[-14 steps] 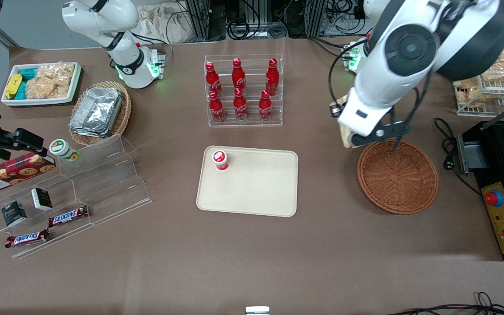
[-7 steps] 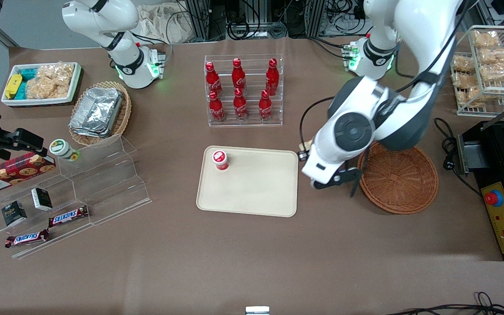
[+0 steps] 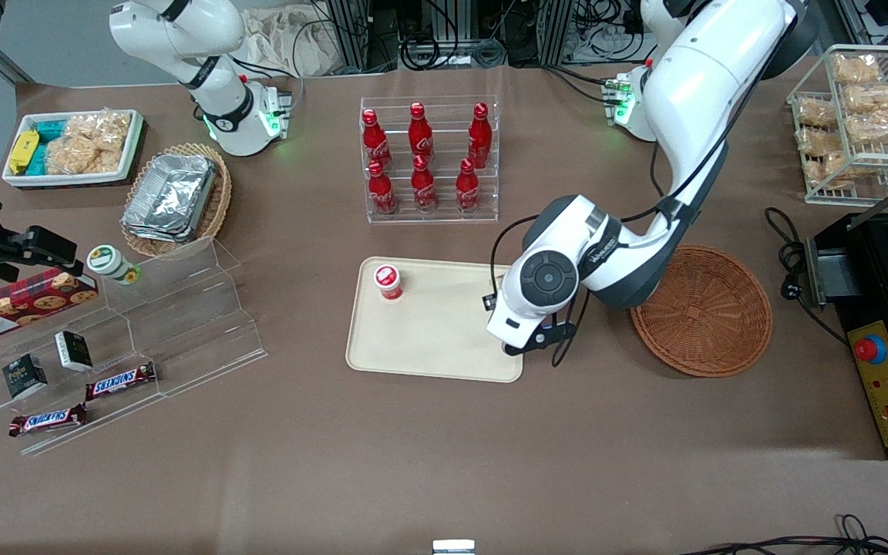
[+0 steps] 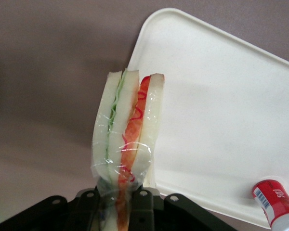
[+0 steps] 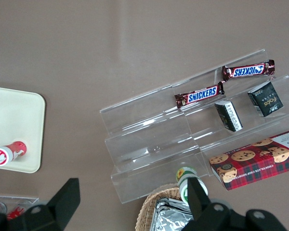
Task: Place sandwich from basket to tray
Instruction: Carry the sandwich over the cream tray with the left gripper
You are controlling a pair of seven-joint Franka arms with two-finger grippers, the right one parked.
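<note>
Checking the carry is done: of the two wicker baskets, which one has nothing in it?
The reddish-brown basket beside the tray; the tan basket holds foil containers. The gripper holds the sandwich over the tray's edge.

Sandwich [image 4: 127,130] showing white bread, green and red layers; tray [image 3: 444,339] beige; basket [image 3: 702,312] reddish-brown; gripper [image 4: 118,207] black; 6 bottles [image 3: 422,158] red.

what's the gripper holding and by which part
The gripper, above the tray edge nearest the basket, holds the sandwich, pinched at one end across its bread faces.
</note>
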